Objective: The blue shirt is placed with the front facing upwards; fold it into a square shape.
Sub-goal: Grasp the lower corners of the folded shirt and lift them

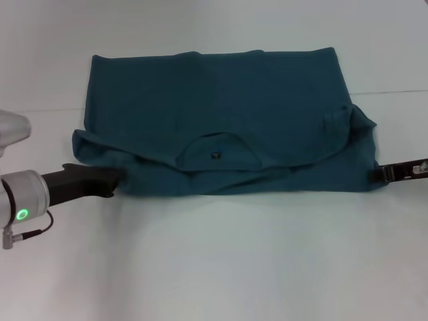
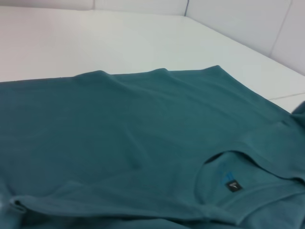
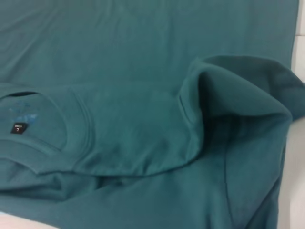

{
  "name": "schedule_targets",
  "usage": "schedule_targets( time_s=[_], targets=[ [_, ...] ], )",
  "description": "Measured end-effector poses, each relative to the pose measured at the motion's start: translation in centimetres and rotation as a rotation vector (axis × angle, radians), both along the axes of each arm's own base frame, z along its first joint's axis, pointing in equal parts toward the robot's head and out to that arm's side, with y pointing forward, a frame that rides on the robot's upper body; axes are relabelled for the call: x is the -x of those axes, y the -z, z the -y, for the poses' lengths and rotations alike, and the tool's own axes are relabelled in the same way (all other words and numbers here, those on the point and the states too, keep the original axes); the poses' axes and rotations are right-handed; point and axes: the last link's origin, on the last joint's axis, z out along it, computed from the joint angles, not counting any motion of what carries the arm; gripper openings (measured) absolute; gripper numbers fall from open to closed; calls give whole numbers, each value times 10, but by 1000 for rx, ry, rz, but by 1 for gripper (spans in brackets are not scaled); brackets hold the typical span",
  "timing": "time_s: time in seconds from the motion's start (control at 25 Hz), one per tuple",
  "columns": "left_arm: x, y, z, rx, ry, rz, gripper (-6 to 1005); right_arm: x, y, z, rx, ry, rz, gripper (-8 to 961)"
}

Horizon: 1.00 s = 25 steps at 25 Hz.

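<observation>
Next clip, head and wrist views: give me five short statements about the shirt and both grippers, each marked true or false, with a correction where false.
1. The blue shirt lies on a white table. True.
2. The left gripper is at the shirt's near left corner. True.
3. The right gripper is raised high above the collar. False: it sits low at the shirt's near right edge.
4. The neck label is visible inside the collar. True.
5. The shirt is already a compact square. False: it is a wide band, the collar end folded over toward the hem, with sleeves bunched at both sides.
</observation>
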Motion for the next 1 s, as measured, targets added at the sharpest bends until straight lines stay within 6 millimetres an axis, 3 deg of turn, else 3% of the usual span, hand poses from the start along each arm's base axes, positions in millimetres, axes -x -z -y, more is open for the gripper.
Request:
schedule_targets(
  time_s=[1.0],
  targets=[
    [20,-6,-7,-80,-86,-18,12,-16,-37,45,-91,-95,-201,36]
  ],
)
